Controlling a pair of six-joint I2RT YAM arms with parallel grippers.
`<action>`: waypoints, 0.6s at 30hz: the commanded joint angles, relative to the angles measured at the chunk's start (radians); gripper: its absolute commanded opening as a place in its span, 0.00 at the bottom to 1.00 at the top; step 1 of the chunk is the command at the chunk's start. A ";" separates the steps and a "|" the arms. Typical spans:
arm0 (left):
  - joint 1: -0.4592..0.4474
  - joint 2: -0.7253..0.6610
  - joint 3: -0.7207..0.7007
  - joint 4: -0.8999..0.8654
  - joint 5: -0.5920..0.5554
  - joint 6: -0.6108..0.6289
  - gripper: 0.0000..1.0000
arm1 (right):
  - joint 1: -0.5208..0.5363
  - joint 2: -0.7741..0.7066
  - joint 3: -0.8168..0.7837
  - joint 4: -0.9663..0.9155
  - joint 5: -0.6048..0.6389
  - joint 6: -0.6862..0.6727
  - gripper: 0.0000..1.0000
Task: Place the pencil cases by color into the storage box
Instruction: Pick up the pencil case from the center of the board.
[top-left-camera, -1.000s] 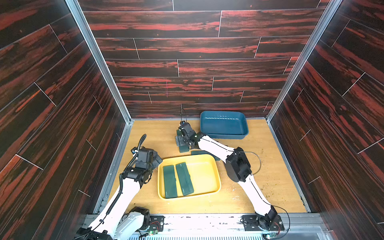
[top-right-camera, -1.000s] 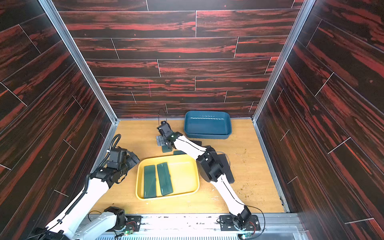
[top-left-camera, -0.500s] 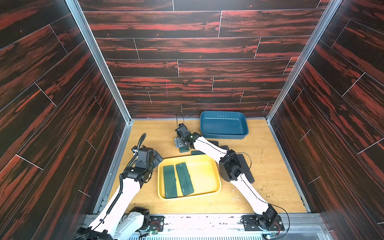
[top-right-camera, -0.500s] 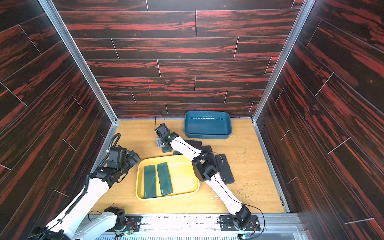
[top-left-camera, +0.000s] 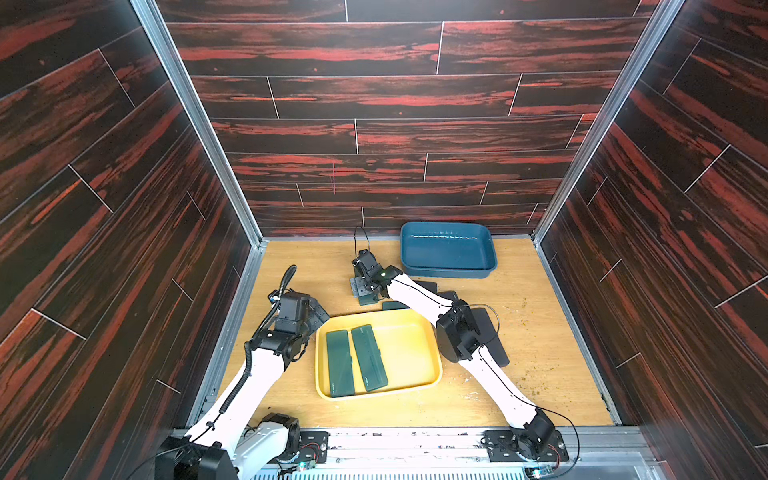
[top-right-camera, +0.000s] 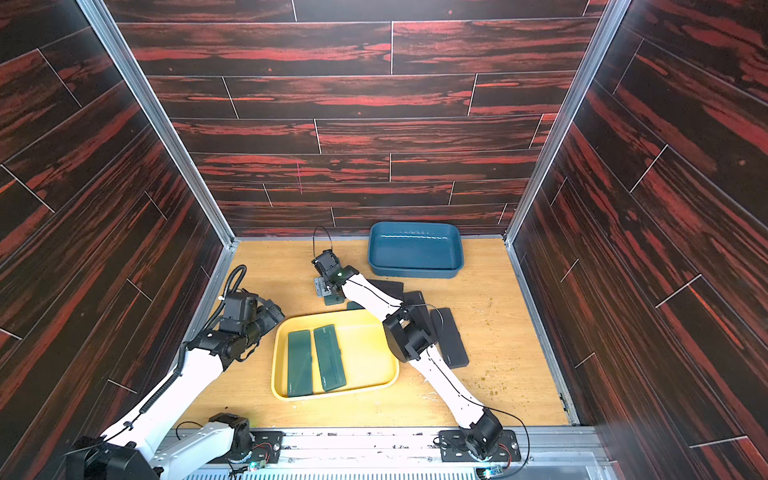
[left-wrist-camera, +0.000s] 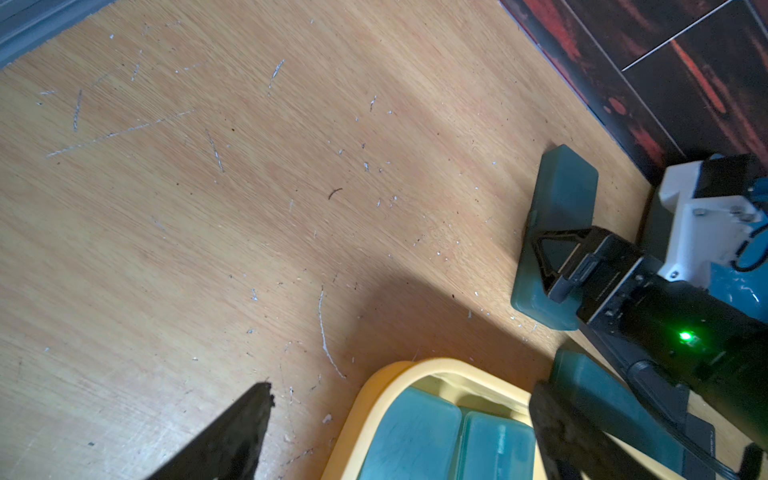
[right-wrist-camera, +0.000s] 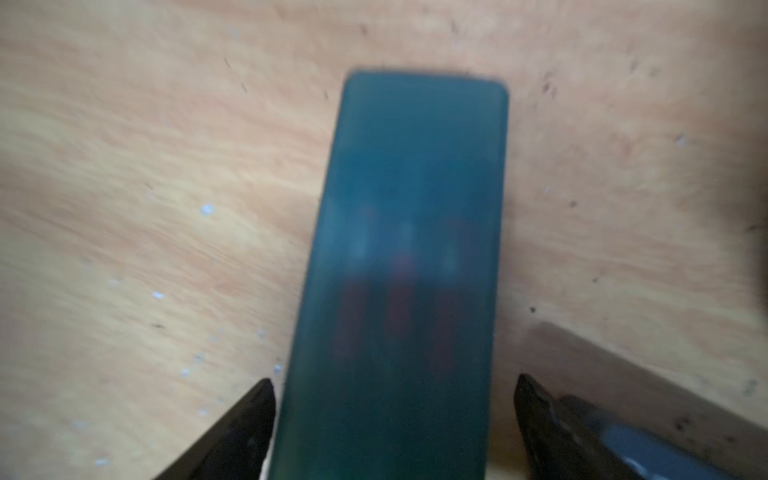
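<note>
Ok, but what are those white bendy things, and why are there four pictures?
Those are two robot arms with pinchers for hands. Two pictures look down on the whole wooden table; two come from little cameras on the wrists. A yellow tray holds two green pencil cases, a blue tray stands at the back, and black cases lie on the table. The right pincher is open, fingers either side of another green case lying on the table. The left pincher is open and holds nothing.

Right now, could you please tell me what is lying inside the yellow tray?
Two dark green pencil cases lie flat, side by side, inside the yellow tray. The rest of its floor shows bare yellow. Anything beneath the cases is covered and cannot be seen.
</note>
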 joint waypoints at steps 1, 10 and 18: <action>0.005 0.011 0.011 0.005 0.000 0.004 0.97 | -0.003 0.068 0.027 -0.024 -0.009 0.010 0.90; 0.005 0.030 0.018 0.003 0.010 0.004 0.97 | -0.003 0.090 0.030 -0.036 0.027 0.002 0.76; 0.005 0.040 0.050 -0.032 0.032 0.014 0.97 | -0.004 0.068 0.053 -0.025 0.012 -0.007 0.57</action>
